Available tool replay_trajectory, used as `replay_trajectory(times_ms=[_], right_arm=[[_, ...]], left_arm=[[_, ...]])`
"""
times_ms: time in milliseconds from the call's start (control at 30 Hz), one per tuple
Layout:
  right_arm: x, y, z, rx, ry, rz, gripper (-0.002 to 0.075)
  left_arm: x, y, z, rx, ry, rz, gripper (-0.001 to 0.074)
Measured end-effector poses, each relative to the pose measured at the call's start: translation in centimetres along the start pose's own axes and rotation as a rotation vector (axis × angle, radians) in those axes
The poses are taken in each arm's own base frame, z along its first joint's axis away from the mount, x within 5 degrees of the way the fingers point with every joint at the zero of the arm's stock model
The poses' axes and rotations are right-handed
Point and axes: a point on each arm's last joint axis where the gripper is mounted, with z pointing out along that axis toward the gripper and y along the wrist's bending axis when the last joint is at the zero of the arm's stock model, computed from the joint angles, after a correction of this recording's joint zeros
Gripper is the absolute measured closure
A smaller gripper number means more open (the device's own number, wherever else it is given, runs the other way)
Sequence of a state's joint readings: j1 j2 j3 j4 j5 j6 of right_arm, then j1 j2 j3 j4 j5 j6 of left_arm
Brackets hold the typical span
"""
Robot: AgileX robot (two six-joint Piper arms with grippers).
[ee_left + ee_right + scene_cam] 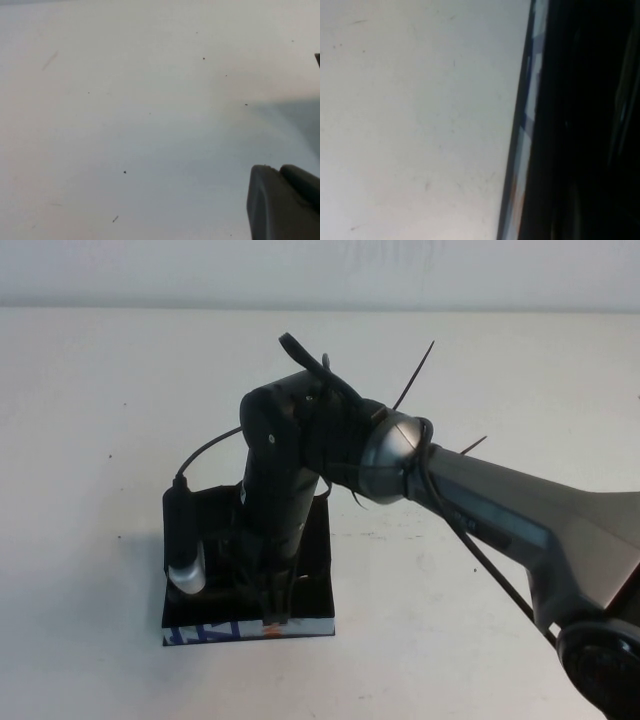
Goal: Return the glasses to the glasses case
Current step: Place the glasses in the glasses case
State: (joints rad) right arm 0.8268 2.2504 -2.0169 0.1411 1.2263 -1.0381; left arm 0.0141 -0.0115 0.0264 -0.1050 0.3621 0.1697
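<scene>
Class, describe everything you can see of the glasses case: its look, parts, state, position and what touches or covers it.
The glasses case is a rectangular box, black inside, its near outer side white with blue pattern and an orange mark. It lies flat on the white table, left of centre. The right arm reaches down over it, the right gripper low at its near edge, hiding much of the inside. The left gripper hangs over bare table elsewhere.

The right arm [520,525] reached in from the four o'clock corner of the high view toward its centre, its wrist bent steeply so that the right gripper [272,615] pointed down at about seven o'clock, low and close-in. Its jaws showed dark below the wrist housing. The left gripper [282,202] showed only as a dark edge in its own wrist view, above the worktop [125,125].
</scene>
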Motion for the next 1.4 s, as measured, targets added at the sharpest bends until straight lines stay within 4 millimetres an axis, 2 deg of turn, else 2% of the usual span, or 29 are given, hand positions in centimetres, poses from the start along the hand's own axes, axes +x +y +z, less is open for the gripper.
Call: replay_trajectory(times_ms=[200, 467, 567, 733, 833, 1400], right_arm=[[0.1, 0.0, 1.0, -0.018, 0.008, 0.028, 0.0678], [0.2, -0.1, 1.2, -0.023, 0.005, 0.059, 0.0674], [0.3, -0.2, 1.2, -0.023, 0.004, 0.063, 0.0638], [0.4, -0.3, 1.3, -0.022, 0.009, 0.081, 0.0528], [0.3, -0.4, 1.1, -0.01, 0.012, 0.08, 0.0503], [0.0, -1.0, -0.5, 0.054, 0.011, 0.102, 0.0494]], left_arm=[[0.0, 0.0, 0.0, 0.0, 0.0, 0.0, 0.0736], [0.0, 0.0, 0.0, 0.0, 0.0, 0.0, 0.0736], [0.0, 0.0, 0.0, 0.0, 0.0, 0.0, 0.0736], [0.0, 0.0, 0.0, 0.0, 0.0, 0.0, 0.0736], [0.0, 0.0, 0.0, 0.0, 0.0, 0.0, 0.0736], [0.0, 0.0, 0.0, 0.0, 0.0, 0.0, 0.0736]])
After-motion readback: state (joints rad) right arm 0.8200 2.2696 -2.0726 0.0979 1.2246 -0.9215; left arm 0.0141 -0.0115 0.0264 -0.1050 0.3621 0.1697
